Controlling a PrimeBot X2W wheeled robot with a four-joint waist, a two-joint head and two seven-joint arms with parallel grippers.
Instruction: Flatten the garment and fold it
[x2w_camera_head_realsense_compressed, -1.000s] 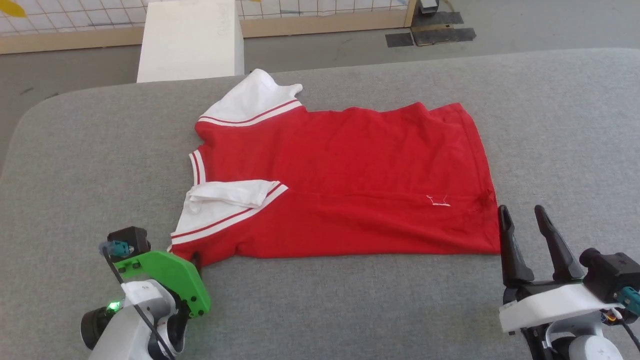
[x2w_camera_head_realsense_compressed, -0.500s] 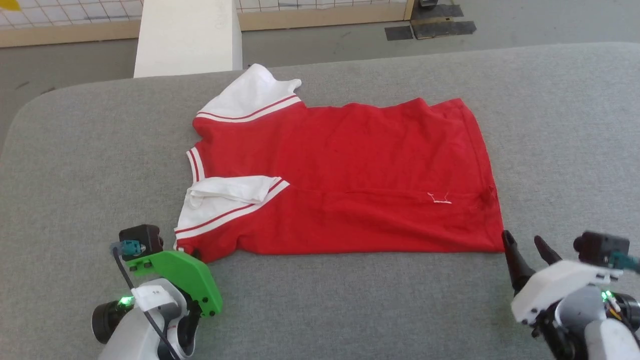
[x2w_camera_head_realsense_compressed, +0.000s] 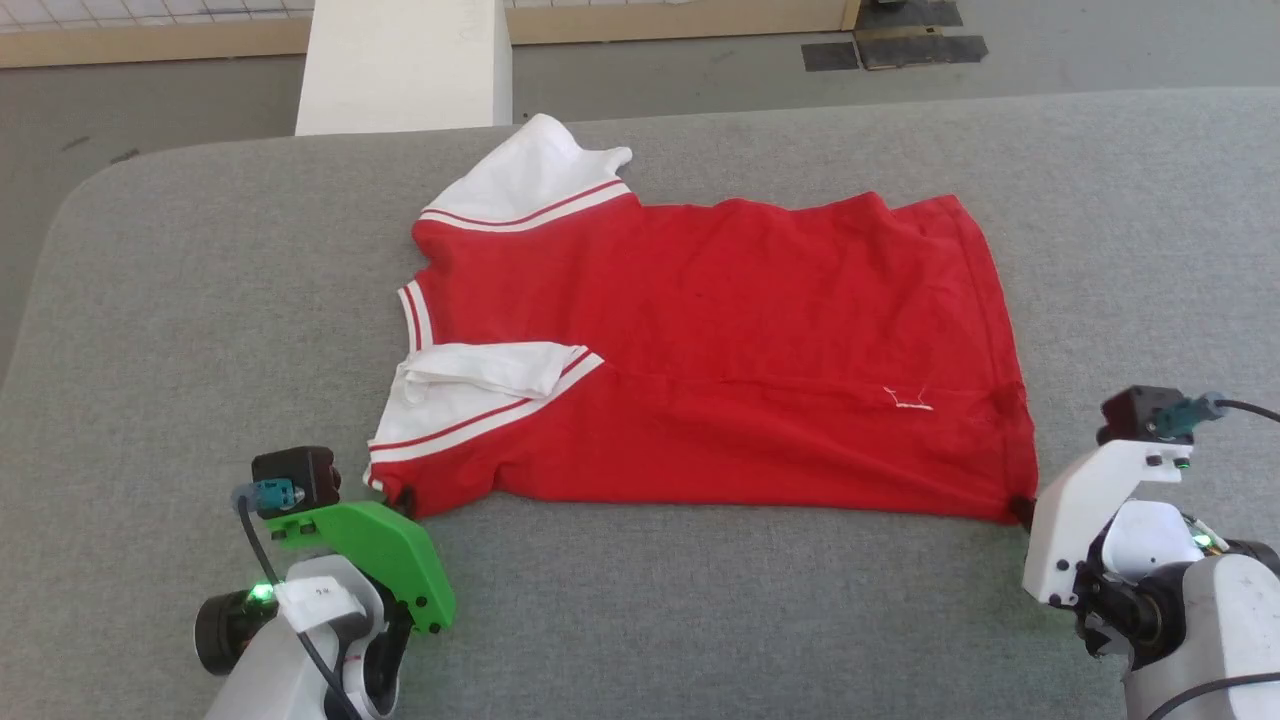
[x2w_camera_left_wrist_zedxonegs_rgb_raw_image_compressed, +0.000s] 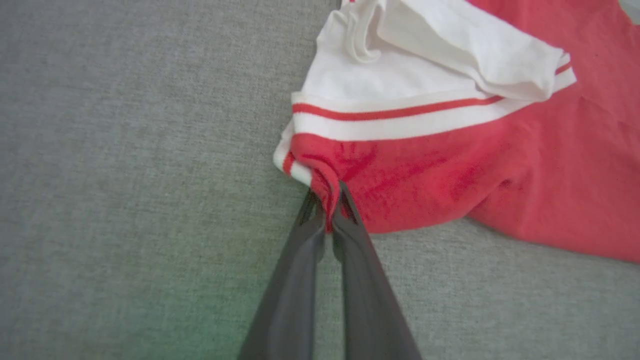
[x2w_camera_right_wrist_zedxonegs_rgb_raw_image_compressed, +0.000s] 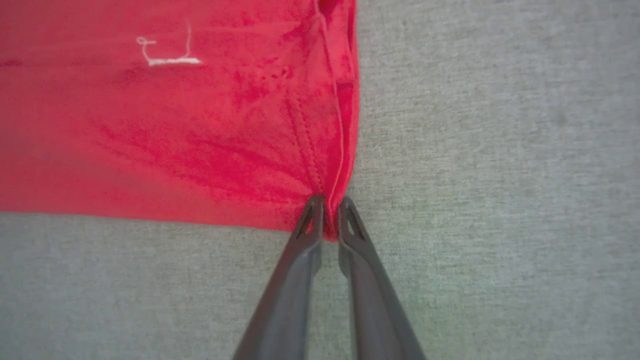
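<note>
The garment (x2w_camera_head_realsense_compressed: 720, 350) is a red T-shirt with white, red-striped sleeves, lying spread on the grey table with one long side folded over. Its near left corner below the white sleeve (x2w_camera_left_wrist_zedxonegs_rgb_raw_image_compressed: 400, 75) is pinched by my left gripper (x2w_camera_left_wrist_zedxonegs_rgb_raw_image_compressed: 327, 200), which is shut on the red fabric (x2w_camera_left_wrist_zedxonegs_rgb_raw_image_compressed: 450, 185). In the head view that left gripper (x2w_camera_head_realsense_compressed: 400, 497) touches the shirt's near left corner. My right gripper (x2w_camera_right_wrist_zedxonegs_rgb_raw_image_compressed: 327, 210) is shut on the near right hem corner of the garment (x2w_camera_right_wrist_zedxonegs_rgb_raw_image_compressed: 200, 130). From the head camera, the right gripper (x2w_camera_head_realsense_compressed: 1020, 510) meets that same corner.
The grey padded table (x2w_camera_head_realsense_compressed: 200, 300) stretches wide on all sides of the shirt. A white block (x2w_camera_head_realsense_compressed: 405, 65) stands behind the table's far edge. Beyond lie a grey floor and dark mats (x2w_camera_head_realsense_compressed: 900, 45).
Both grippers have closed on the shirt's near corners. The right gripper tipped down from standing open beside the hem to pinching it. The head camera shifted slightly.
</note>
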